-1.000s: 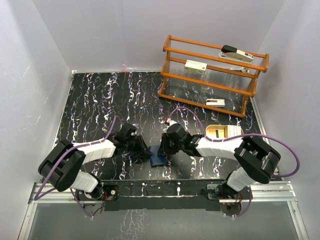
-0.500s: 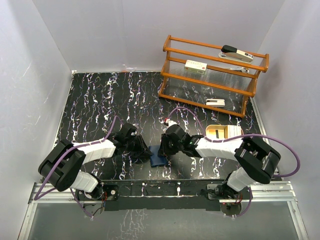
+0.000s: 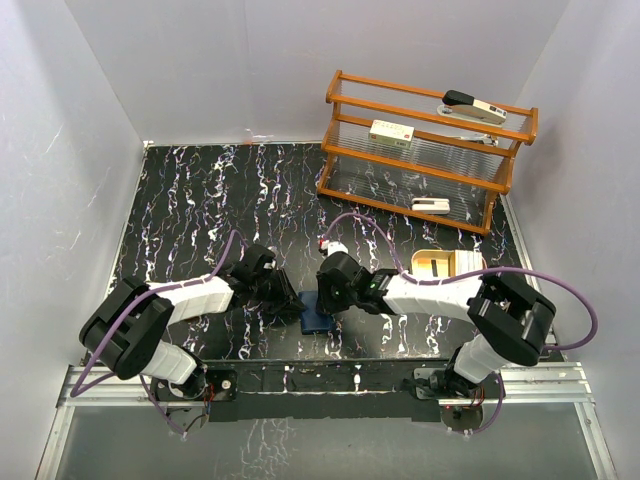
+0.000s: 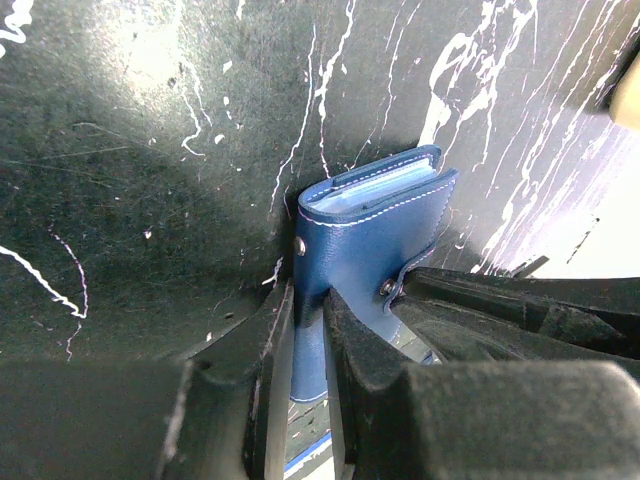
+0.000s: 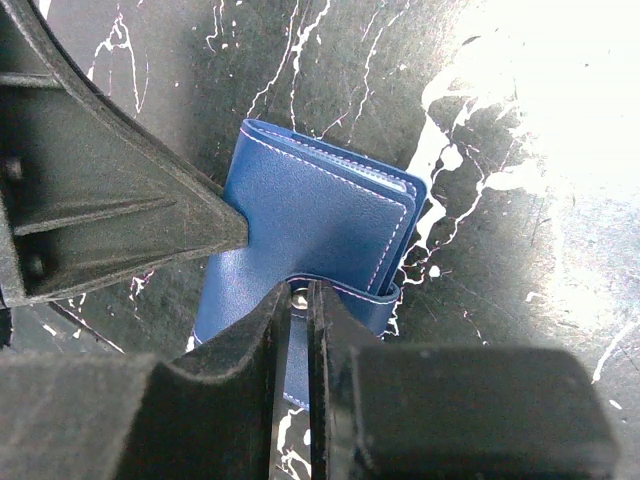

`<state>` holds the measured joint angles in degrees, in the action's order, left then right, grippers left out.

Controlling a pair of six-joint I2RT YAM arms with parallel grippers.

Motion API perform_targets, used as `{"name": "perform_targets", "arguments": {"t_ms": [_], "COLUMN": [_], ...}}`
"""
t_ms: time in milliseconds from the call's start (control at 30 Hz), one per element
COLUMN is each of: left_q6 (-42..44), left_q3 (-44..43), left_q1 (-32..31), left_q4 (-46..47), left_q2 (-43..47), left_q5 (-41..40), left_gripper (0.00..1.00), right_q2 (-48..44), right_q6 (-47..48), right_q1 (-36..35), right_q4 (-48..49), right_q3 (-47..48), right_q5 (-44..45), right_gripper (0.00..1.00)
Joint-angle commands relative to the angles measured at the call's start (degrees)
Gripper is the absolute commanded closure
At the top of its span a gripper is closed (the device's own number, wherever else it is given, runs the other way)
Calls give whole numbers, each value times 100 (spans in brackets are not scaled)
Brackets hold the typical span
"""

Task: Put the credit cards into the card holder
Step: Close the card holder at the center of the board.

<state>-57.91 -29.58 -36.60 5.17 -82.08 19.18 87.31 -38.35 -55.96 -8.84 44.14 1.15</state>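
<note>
The card holder [image 3: 318,321] lies folded at the near middle of the worktop [image 3: 190,200], its long axis running roughly near to far, directly between the two arms. Neither arm is nearer, because both touch it. The left gripper [image 4: 308,308] is clenched on a blue flap at the holder's left edge. The right gripper [image 5: 300,300] is pinched on the snap tab [image 5: 350,290] from the right. I judge that the next move depends on pulling these two holds apart to open the fold. No credit cards can be picked out. No brand or writing is legible on the holder, the beige tray [image 3: 440,265] to the right or the wooden rack [image 3: 420,190] at far right.
</note>
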Motion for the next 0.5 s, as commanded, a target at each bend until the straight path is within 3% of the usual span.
{"name": "perform_targets", "arguments": {"t_ms": [0, 467], "left_q6": [34, 21], "left_q3": [-162, -179], "left_q1": [-31, -38], "left_q4": [-148, -152], "left_q2": [-19, -10], "left_q5": [-105, -78], "left_gripper": [86, 86], "right_q2": [286, 626], "right_q6": [107, 12], "right_q1": [-192, -578], "right_q4": [-343, -832], "right_q3": [118, 104], "right_q5": [26, 521], "right_gripper": [90, 98]}}
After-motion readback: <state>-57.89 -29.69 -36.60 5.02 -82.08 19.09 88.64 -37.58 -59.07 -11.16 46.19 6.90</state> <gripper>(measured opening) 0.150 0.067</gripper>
